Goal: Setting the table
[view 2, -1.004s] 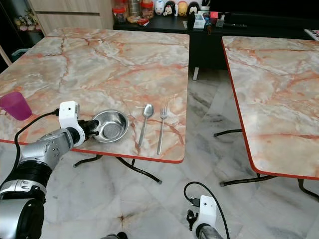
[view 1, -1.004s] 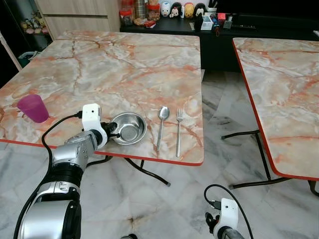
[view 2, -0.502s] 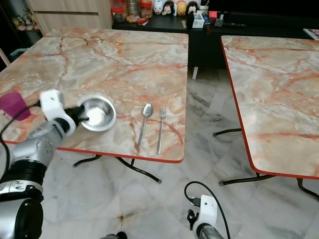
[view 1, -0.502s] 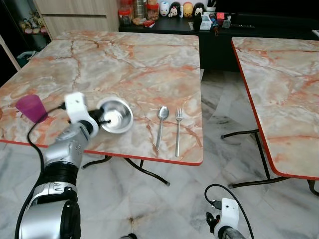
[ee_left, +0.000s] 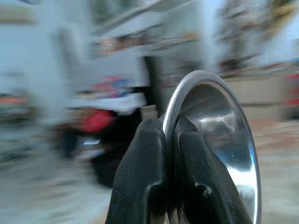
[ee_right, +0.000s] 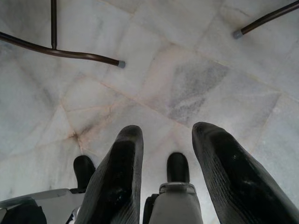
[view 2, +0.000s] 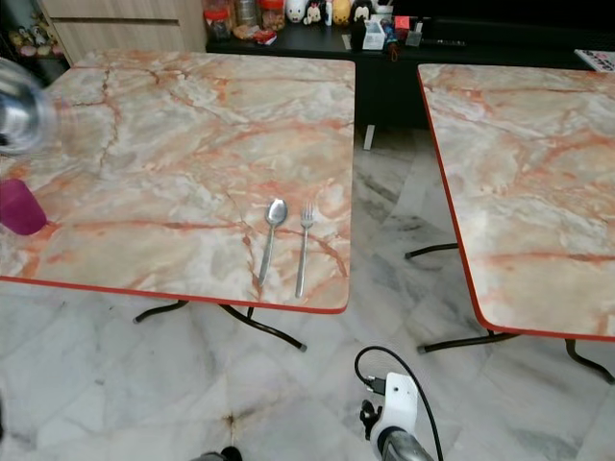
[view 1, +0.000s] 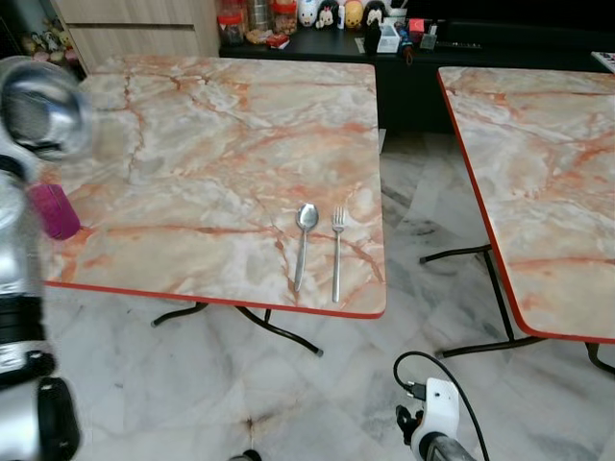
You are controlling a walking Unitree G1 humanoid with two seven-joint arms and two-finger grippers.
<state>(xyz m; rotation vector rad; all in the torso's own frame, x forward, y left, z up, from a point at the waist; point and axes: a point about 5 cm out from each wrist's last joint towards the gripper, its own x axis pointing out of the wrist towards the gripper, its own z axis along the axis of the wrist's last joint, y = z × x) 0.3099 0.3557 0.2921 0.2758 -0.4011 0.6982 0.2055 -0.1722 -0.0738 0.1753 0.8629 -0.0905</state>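
Note:
My left gripper (ee_left: 167, 123) is shut on the rim of a shiny steel bowl (ee_left: 219, 135), one finger inside and one outside. It holds the bowl (view 1: 38, 110) high in the air above the table's left edge, blurred by motion. A purple cup (view 1: 56, 211) stands on the marble table (view 1: 221, 125) just below it. Near the table's front edge a spoon (view 1: 303, 240) and a fork (view 1: 337, 252) lie side by side. My right gripper (ee_right: 167, 133) hangs open low over the floor.
A second marble table (view 1: 538, 144) stands to the right across a floor gap. A dark sideboard (view 1: 404, 58) with jars and figurines runs along the back. Black table legs (view 1: 279, 331) reach out onto the marble floor under the front edge.
My left arm has lifted the bowl off the table beside the spoon and swung it up and far to the left. The spoon, fork and cup have stayed put.

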